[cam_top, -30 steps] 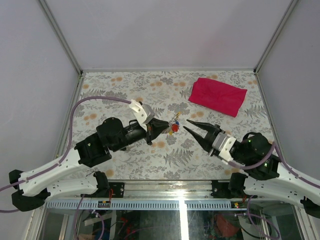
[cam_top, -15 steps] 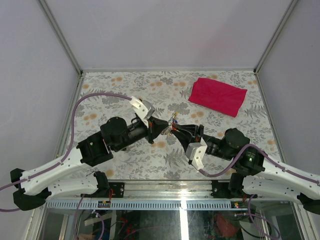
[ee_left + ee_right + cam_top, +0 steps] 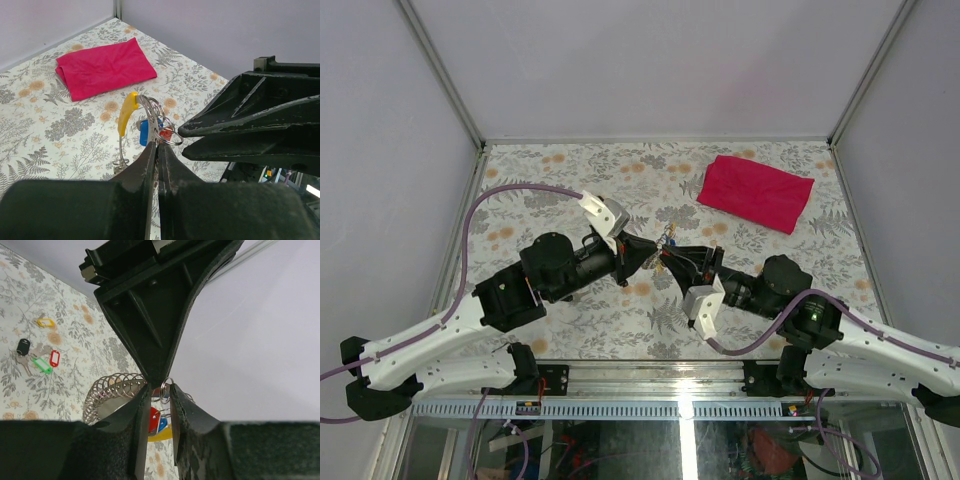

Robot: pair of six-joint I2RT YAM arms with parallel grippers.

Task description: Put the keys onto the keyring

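The table is a floral-print surface inside plain grey walls.

The keyring is lifted off the table at the centre of the overhead view. Yellow, blue and red tags hang just under the ring, and a coil of silvery loops sits beside them. My left pincer is clamped hard on it, jaws together, with the ring standing out of the tips. I judge this a presenting hold: the ring is kept steady in the air so the other pincer can work on it.

My right pincer meets it tip to tip from the opposite side. Its jaws are narrow, and one small loop sits in the gap. I cannot tell whether the pads bear on that loop. I judge that the narrow setting suits thin wire, since a wider one would give little control over a single turn.

The keys lie on the table at the left middle of the right wrist view. The green and red tags are side by side, a black piece is just beside them, and a yellow tag lies above. Neither pincer holds one, so I judge threading not yet begun.

The red cloth lies at the upper right of the overhead view, well apart and uninvolved.
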